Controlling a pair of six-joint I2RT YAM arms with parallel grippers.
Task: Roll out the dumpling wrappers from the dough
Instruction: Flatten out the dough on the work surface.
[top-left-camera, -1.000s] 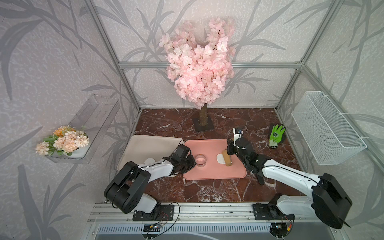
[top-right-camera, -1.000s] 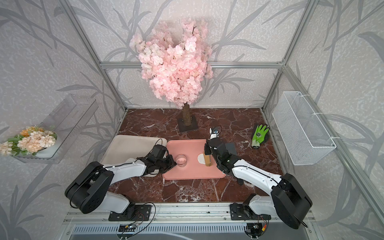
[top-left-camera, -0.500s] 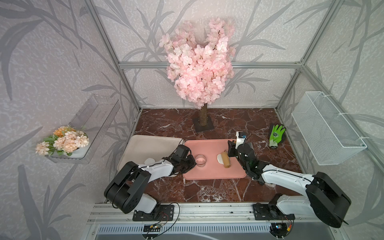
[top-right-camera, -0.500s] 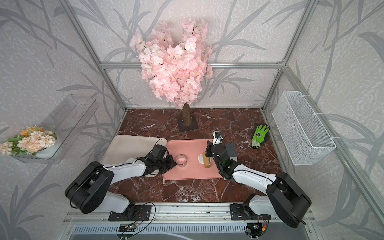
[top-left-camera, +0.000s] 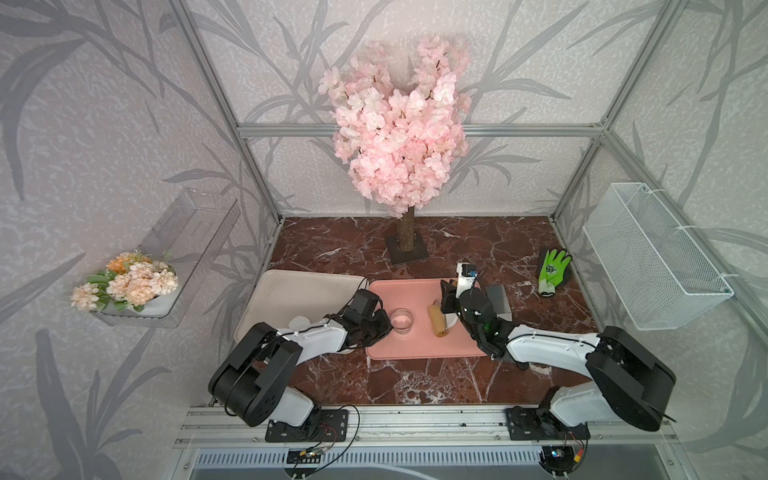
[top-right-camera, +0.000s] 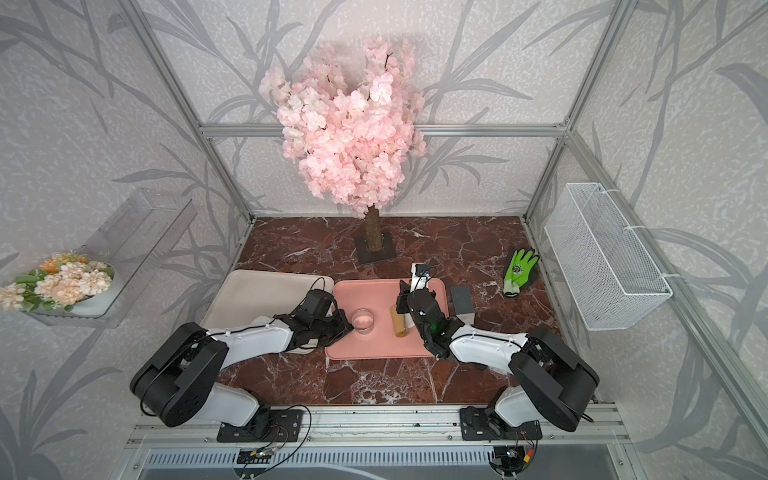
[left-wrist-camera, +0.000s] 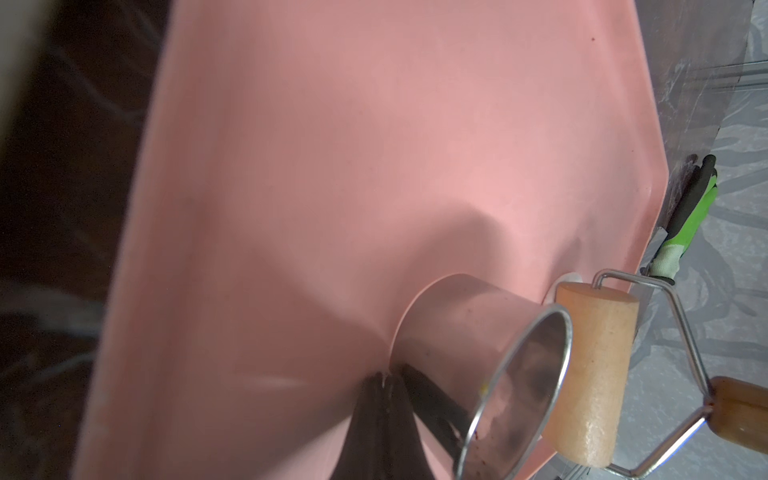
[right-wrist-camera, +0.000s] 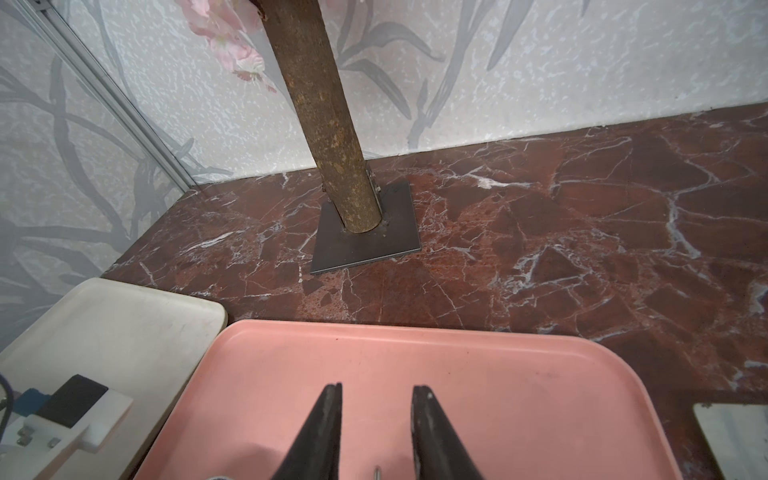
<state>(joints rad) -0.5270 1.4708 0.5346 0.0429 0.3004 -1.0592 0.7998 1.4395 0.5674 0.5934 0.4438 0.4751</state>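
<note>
Seen from above, rolling is under way on the pink tray (top-left-camera: 415, 348): the right gripper (top-left-camera: 446, 291) hangs over the handle of the rolling pin (top-left-camera: 438, 321), whose roller lies on the dough (top-left-camera: 452, 323), a white sliver showing just beside it. The ring cutter (top-left-camera: 402, 321) waits alongside; one white wrapper (top-left-camera: 300, 322) peeps out on the cream tray (top-left-camera: 307, 291). Next, likely, more passes under even pressure until the sheet is thin enough to cut. The left wrist camera finds the left gripper (left-wrist-camera: 384, 378) shut tight and empty, tips on the tray floor against the cutter's wall. The right wrist camera shows fingers (right-wrist-camera: 320, 432) partly spread; the handle they seem to clamp is hidden below.
</note>
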